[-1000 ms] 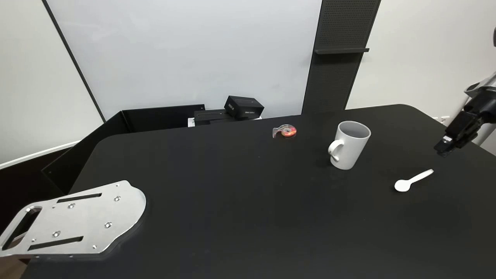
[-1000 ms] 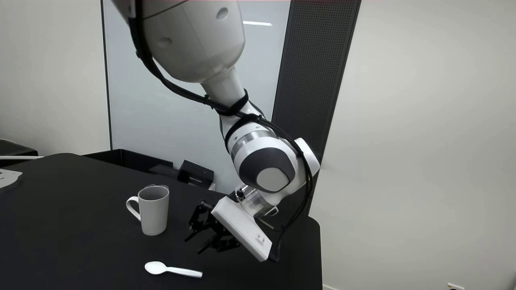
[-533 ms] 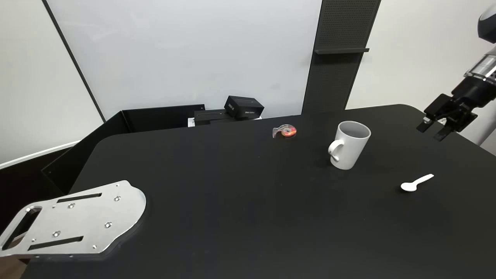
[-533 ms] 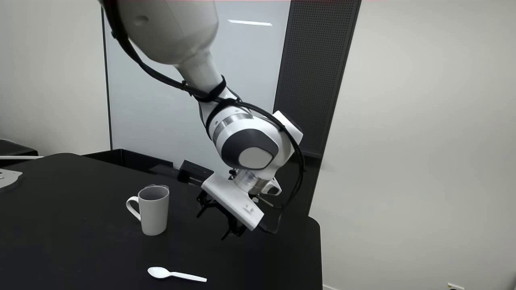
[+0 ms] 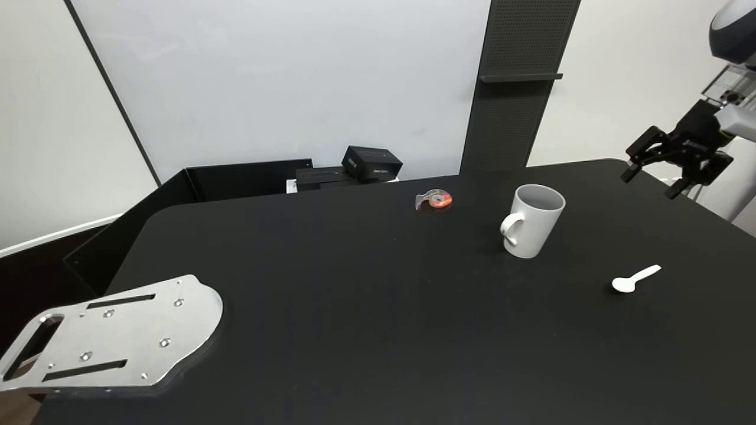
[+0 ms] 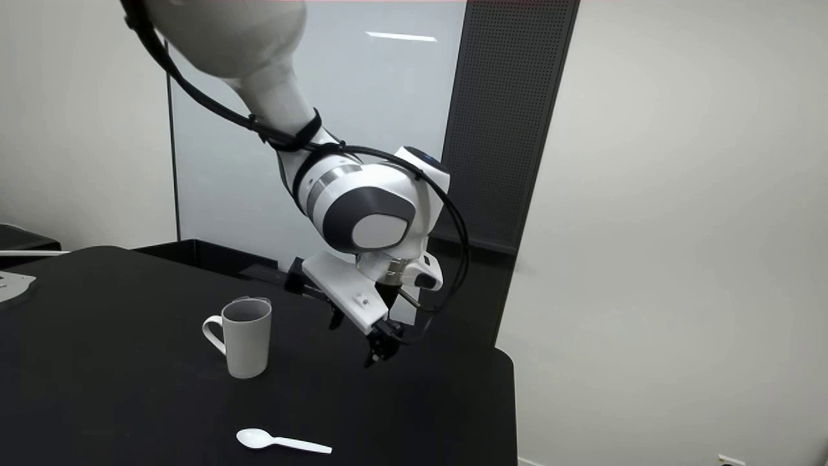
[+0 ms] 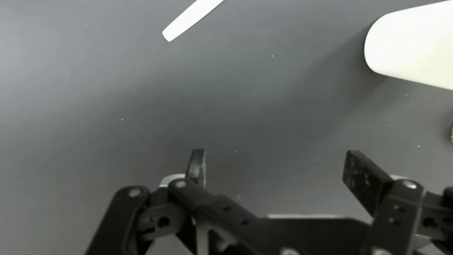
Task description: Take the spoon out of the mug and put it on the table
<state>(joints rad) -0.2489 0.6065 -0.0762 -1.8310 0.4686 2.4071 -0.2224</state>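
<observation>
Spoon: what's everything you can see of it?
The spoon is white and plastic-looking, with a rounded bowl and a thin handle. It lies on the black table, apart from the mug, and touches only the table. In both exterior views its bowl points left. The wrist view shows only part of the handle. The open gripper is clear of it.

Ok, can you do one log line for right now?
spoon: on table; mug: upright; gripper: open, empty, above table; task: looks done
</observation>
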